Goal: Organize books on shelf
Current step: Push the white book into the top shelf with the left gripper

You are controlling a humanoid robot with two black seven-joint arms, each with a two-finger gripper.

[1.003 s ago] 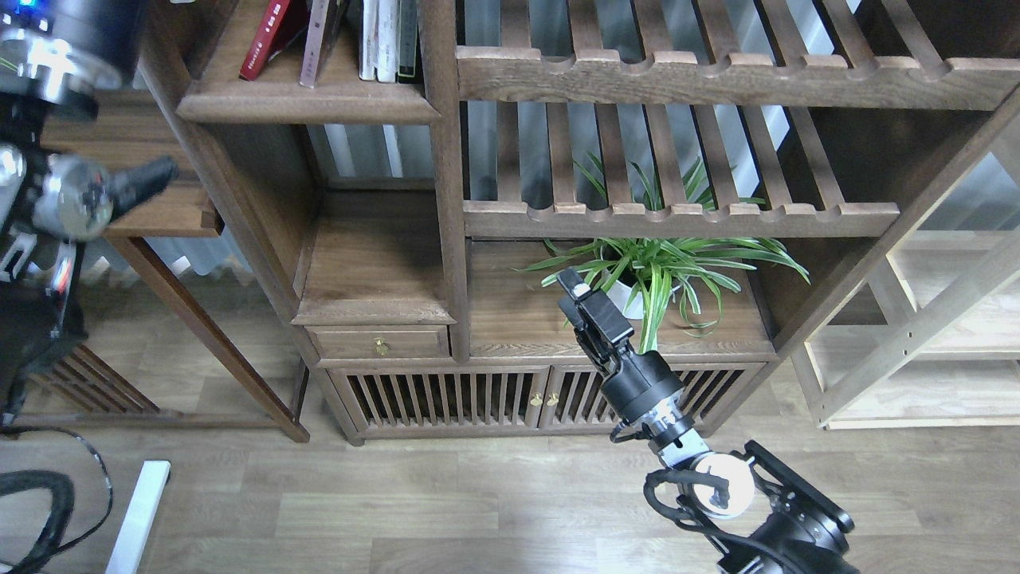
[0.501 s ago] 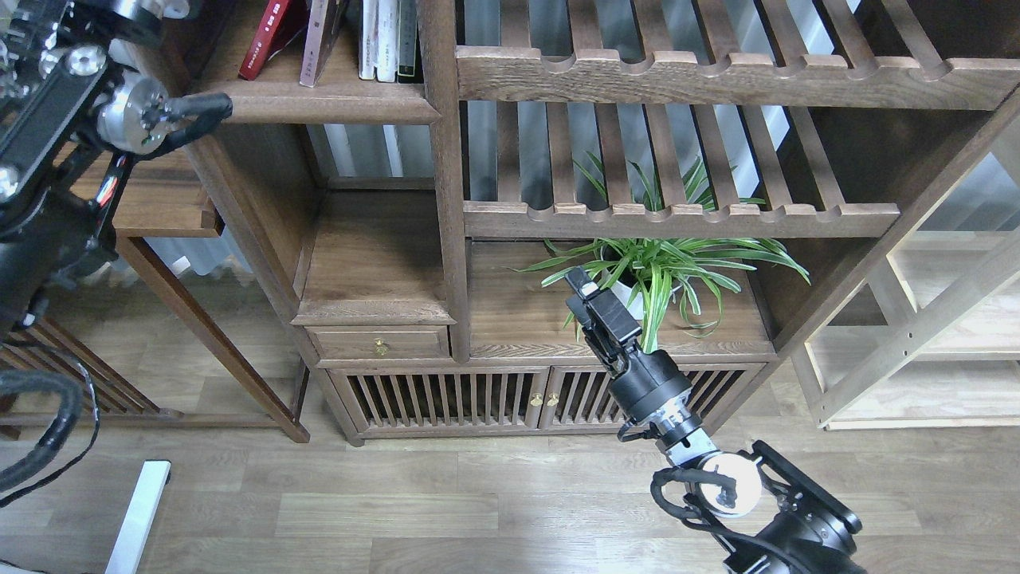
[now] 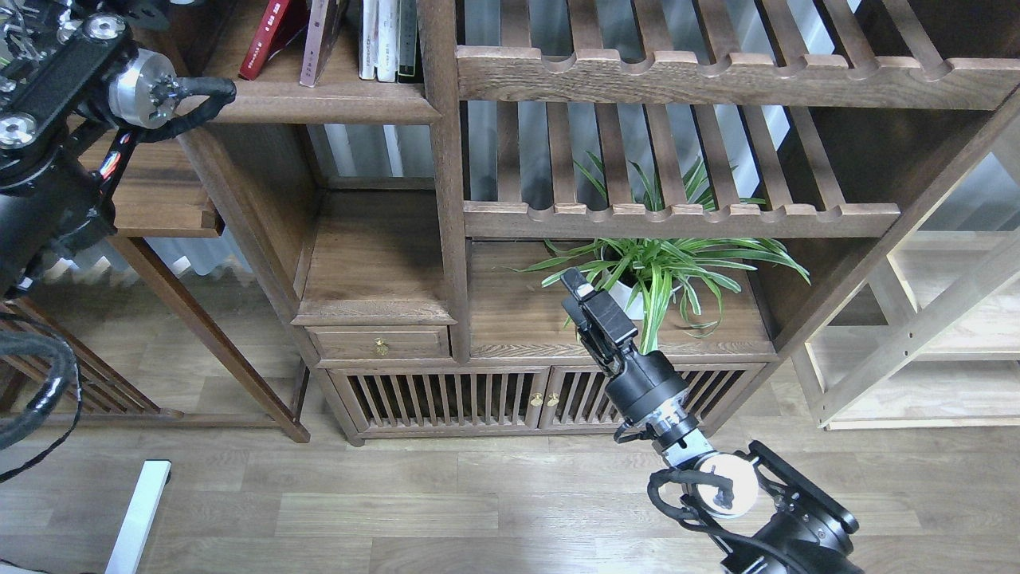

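The shelf (image 3: 319, 105) is the dark-brown board with a thick rounded lip at the top left of the bookcase. A dark red paperback (image 3: 267, 38) with white lettering on its spine leans on it at the left. A pale pinkish-brown book (image 3: 317, 41) leans next to it. No thick plain white book shows. My left arm (image 3: 135, 80) reaches up past the shelf's left end, and its gripper is beyond the top edge. My right gripper (image 3: 574, 285) hangs empty in front of the low board near the plant. Its fingers cannot be told apart.
Thin white-spined books (image 3: 381, 36) and a dark-spined one (image 3: 408, 36) stand upright at the shelf's right end. Slatted racks (image 3: 677, 215) fill the right bays. A potted spider plant (image 3: 653, 271) stands behind my right gripper. A small drawer (image 3: 381, 343) sits below the middle board.
My left arm has shifted sideways beside the shelf's left end. My right gripper has stayed in nearly the same place. The books have not moved.
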